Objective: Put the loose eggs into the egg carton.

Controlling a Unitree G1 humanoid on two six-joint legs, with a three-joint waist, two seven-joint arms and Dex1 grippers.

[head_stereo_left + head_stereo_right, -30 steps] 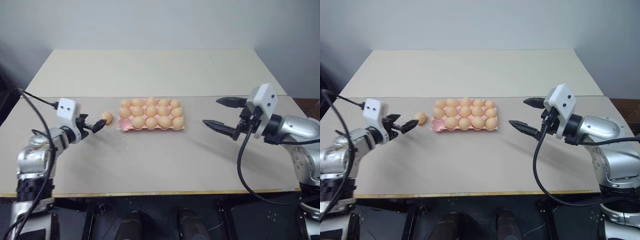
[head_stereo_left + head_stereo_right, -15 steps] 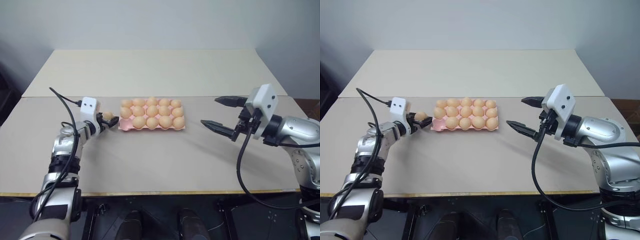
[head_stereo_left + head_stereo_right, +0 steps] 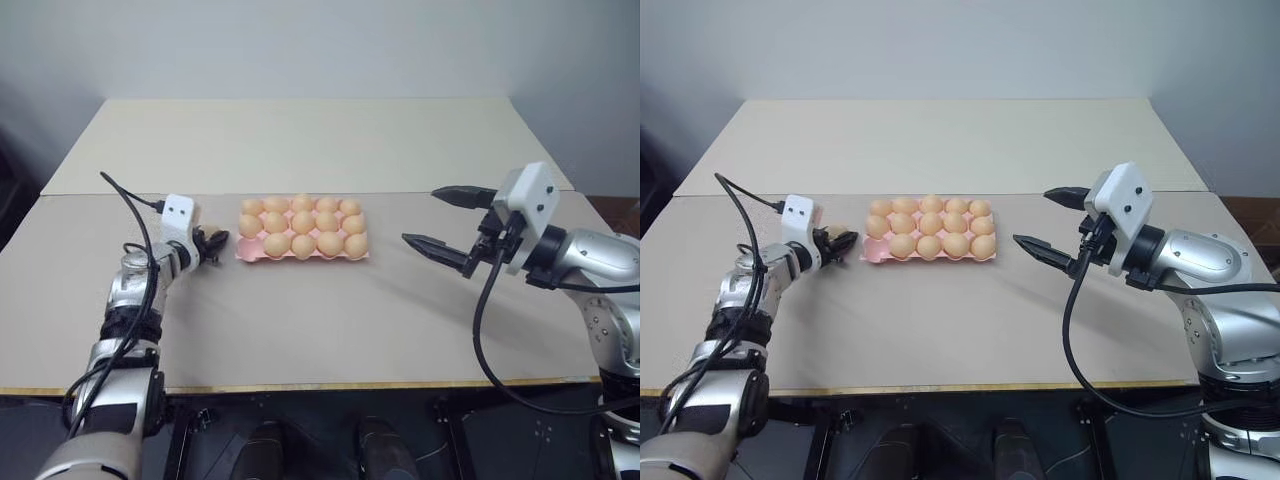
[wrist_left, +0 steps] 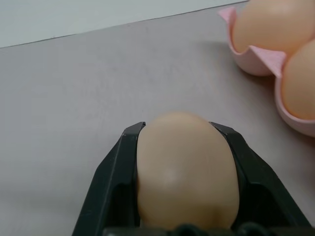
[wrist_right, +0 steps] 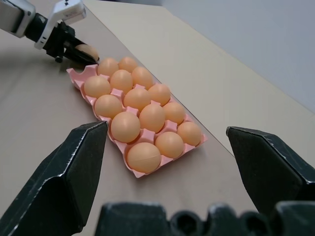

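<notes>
Loose egg [image 4: 187, 172] sits between the left gripper [image 4: 183, 132] fingers — clamped.

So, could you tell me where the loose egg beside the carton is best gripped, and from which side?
Across its rounded middle, coming in low from the side away from the egg carton. The left gripper already clamps the loose egg that way.

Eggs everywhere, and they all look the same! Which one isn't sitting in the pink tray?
The egg clamped in the left gripper, just off the egg carton's left end. Every other egg sits in a cup.
</notes>
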